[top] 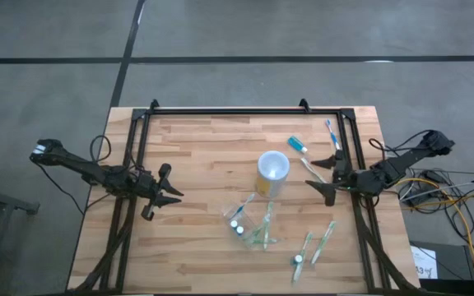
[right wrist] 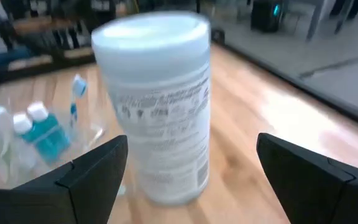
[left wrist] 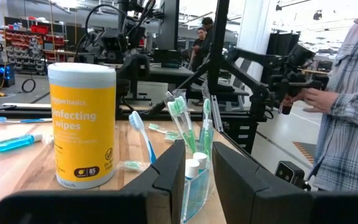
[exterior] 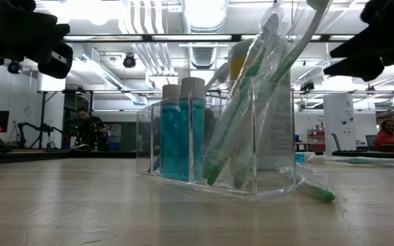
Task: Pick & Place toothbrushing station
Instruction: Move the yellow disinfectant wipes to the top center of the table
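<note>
The toothbrushing station point(top: 249, 224) is a clear plastic holder standing on its base near the table's middle. It holds two small bottles of blue liquid point(exterior: 180, 130) and several green toothbrushes point(exterior: 252, 102). My left gripper point(top: 171, 196) hangs open to its left, over the table's left part, and points at the station point(left wrist: 194, 168) from a distance. My right gripper point(top: 323, 178) hangs wide open near the right edge. It faces a yellow wipes canister point(right wrist: 157, 106), with the station point(right wrist: 36, 134) beyond.
The yellow wipes canister point(top: 272, 171) stands just behind the station. Loose toothbrushes point(top: 332, 134) and a blue tube point(top: 298, 145) lie at the far right, and packaged toothbrushes point(top: 315, 247) at the near right. A person point(left wrist: 347, 106) stands beyond the table.
</note>
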Robot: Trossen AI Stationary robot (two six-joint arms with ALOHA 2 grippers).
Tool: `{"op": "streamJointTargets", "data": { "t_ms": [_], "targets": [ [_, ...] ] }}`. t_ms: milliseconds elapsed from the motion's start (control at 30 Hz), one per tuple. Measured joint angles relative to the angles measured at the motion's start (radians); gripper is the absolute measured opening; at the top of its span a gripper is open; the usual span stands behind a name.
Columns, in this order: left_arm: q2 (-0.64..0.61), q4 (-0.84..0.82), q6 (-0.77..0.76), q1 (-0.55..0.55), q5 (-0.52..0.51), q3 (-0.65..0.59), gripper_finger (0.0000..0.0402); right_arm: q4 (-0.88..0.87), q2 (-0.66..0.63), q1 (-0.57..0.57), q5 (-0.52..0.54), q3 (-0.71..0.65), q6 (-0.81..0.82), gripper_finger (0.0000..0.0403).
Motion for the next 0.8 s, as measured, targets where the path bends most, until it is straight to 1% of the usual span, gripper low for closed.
{"op": "streamJointTargets", "data": {
  "t_ms": [100,300,400,600,800],
  "targets": [
    [0.0,0.0,0.0,0.0,0.0,0.0,0.0085,0.001,0.098,-0.043,-0.049,0.04,0.036,0.0354],
    [0.0,0.0,0.0,0.0,0.0,0.0,0.0085,0.056,0.288,-0.121,-0.087,0.077,0.194,0.0354],
    [0.0,0.0,0.0,0.0,0.0,0.0,0.0085,0.125,0.38,-0.141,-0.089,0.09,0.252,0.0354],
    [0.0,0.0,0.0,0.0,0.0,0.0,0.0085,0.251,0.554,-0.151,-0.087,0.112,0.259,0.0354],
    [0.0,0.0,0.0,0.0,0.0,0.0,0.0085,0.371,0.688,-0.15,-0.088,0.12,0.262,0.0354]
  ]
}}
